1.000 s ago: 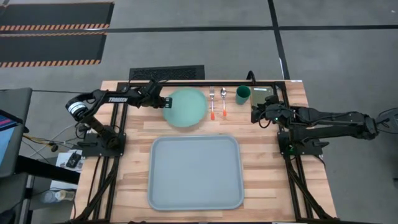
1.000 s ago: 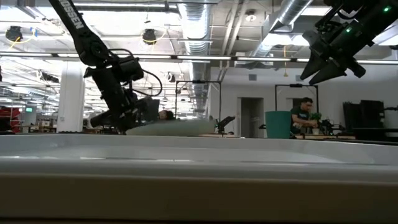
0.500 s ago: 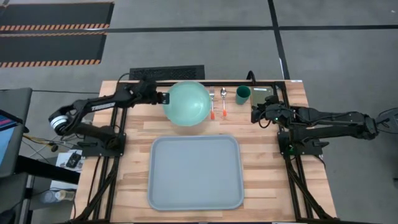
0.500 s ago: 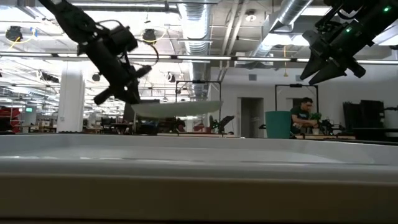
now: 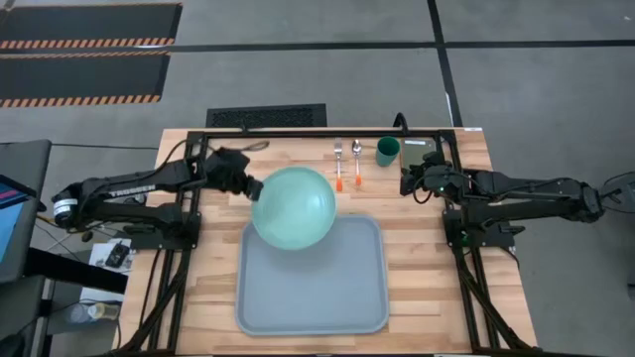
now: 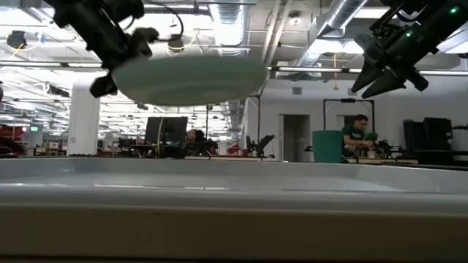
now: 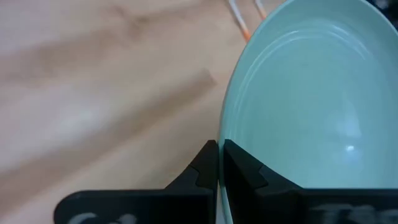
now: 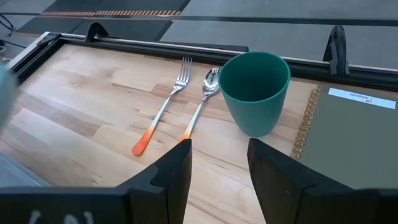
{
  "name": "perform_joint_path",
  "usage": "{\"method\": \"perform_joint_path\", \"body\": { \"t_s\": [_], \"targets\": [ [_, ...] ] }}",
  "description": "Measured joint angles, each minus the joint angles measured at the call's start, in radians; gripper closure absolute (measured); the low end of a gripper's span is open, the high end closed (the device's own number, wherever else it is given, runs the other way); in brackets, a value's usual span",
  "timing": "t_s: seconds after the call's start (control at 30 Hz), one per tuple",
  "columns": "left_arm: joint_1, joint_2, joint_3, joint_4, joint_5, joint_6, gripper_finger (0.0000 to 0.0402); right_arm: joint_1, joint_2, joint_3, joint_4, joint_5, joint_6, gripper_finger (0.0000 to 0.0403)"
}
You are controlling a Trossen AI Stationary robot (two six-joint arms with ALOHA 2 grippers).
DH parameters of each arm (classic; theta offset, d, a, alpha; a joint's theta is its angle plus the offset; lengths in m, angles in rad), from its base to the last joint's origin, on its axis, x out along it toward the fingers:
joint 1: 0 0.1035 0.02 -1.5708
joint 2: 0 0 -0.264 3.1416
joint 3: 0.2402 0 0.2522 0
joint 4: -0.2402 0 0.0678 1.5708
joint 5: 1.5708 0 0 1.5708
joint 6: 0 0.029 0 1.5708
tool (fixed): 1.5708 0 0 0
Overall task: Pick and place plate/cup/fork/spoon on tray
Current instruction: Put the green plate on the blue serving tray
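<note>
Mint-green plate hanging lifted, overlapping tray far-left corner | left tool pinching plate rim | right tool idling spread near cup, fork, spoon | step: carrying plate | next: centring over tray, lowering flat, releasing.

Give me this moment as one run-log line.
left gripper: shut on plate, carried above tray far-left corner | right gripper: open, waiting near cup | fork, spoon: on table
</note>
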Motion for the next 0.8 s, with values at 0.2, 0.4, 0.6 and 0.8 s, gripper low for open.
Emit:
{"method": "perform_joint_path", "body": {
  "t_s": [0.2,0.4,0.6,0.8],
  "targets": [
    [-0.249,-0.011,0.0,-0.005,-0.115,-0.138,0.0402,0.0,0.0,0.0,0.002,0.0,0.0,0.0221],
    [-0.486,0.049,0.0,-0.049,-0.217,-0.285,0.0401,0.0,0.0,0.0,0.001,-0.001,0.0,0.0221],
    [-0.64,0.154,-0.002,-0.102,-0.28,-0.408,0.0401,0.0,0.0,0.0,0.002,-0.001,0.0,0.0221],
    [-0.728,0.287,-0.003,-0.018,-0.279,-0.467,0.0401,0.0,0.0,0.0,0.001,-0.001,0.001,0.0221]
  ]
}}
